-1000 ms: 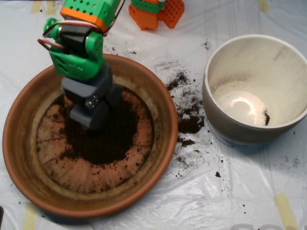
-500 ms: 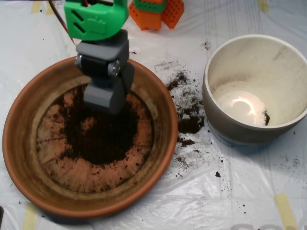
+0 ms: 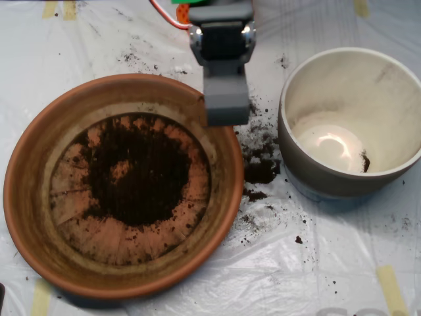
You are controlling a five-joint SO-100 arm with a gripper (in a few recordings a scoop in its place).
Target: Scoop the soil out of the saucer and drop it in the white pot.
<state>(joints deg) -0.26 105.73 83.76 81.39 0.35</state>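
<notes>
Most soil (image 3: 135, 174) in saucer (image 3: 39, 217); scoop (image 3: 225, 99) over rim, fingers' state unclear.

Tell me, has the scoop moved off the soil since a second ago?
Yes. The scoop has swung right and up in the picture, from over the soil to the saucer rim's upper right, closer to the white pot.

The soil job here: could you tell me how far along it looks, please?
Little looks done: the white pot holds just a small dark speck of soil near its bottom. In hand: the scoop hangs over the saucer's upper right rim, between the saucer and the pot; whether it carries soil can't be seen. Left: the soil heaped in the saucer, plus the spilled soil on the table between them.
</notes>
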